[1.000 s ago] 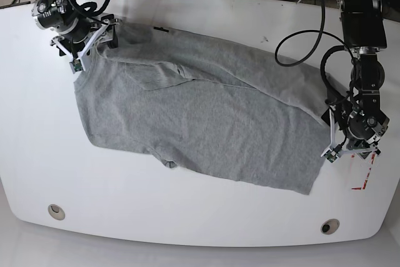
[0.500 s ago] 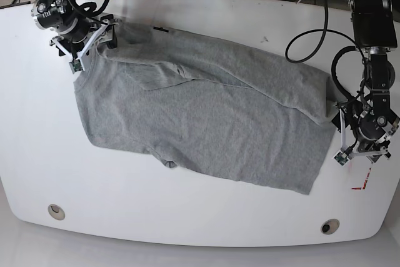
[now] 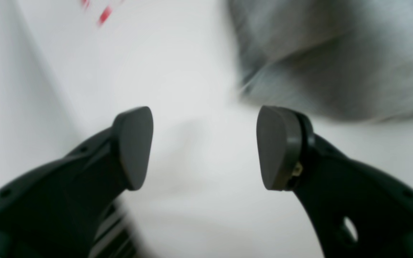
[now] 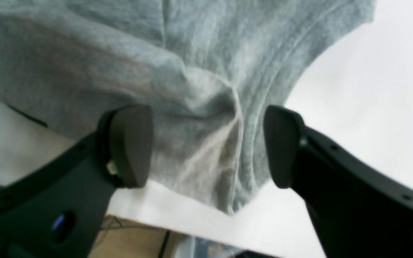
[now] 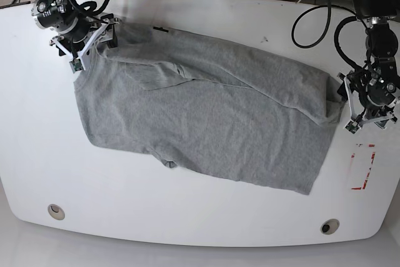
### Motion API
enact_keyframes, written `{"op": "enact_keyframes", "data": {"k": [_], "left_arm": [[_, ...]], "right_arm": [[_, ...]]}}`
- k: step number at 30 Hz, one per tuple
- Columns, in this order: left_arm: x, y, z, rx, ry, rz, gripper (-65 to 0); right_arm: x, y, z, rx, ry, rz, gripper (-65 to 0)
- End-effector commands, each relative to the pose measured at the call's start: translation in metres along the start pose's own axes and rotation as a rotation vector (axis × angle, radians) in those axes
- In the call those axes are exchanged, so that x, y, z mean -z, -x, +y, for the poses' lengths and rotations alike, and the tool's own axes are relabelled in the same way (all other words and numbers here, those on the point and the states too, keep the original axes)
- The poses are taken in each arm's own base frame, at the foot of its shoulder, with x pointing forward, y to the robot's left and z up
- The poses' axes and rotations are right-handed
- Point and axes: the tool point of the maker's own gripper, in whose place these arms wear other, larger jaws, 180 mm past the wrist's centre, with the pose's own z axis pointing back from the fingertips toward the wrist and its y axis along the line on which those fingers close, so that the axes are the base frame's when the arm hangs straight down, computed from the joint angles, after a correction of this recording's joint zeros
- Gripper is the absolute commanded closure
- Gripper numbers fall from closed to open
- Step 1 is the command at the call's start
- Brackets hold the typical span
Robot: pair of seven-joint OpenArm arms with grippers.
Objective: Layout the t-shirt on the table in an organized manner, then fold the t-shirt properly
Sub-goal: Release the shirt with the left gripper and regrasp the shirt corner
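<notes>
Since a second ago my left gripper (image 5: 369, 105) has moved out past the t-shirt's edge, fingers open; right fingers (image 4: 131, 143) are spread over a bunched corner. Limp cloth across the tabletop (image 5: 187, 217); I'd pinch hems.

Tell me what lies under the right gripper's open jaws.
Bunched grey fabric of the t-shirt lies under the right gripper, near the edge of the table. The tabletop beneath that fabric is covered.

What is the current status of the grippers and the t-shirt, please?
Left gripper open, over bare table beside the hem. Right gripper open, straddling bunched t-shirt corner. Shirt spread, wrinkled, partly folded. Nothing in the way.
</notes>
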Motion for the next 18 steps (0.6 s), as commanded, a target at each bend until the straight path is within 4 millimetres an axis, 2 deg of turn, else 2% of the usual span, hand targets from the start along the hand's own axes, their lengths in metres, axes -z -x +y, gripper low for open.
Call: {"op": "enact_keyframes", "data": {"k": [1, 4, 10, 18], "left_arm": [[-0.011, 0.0, 0.018, -0.038, -0.038, -0.041, -42.8], [-0.014, -0.003, 0.021, -0.073, -0.03, -0.087, -42.8], [-0.017, -0.004, 0.025, -0.117, -0.03, -0.167, -42.8], [-0.015, -0.005, 0.025, -0.136, -0.021, -0.185, -42.8]], "right_arm": [[-0.01, -0.01, -0.01, -0.043, 0.033, -0.028, -46.5], [-0.015, -0.008, -0.02, -0.046, 0.058, -0.022, -46.6], [-0.032, 0.004, -0.054, 0.033, 0.157, -0.022, -46.6], [-0.031, 0.016, -0.061, 0.071, 0.163, 0.0, -46.6]]}}
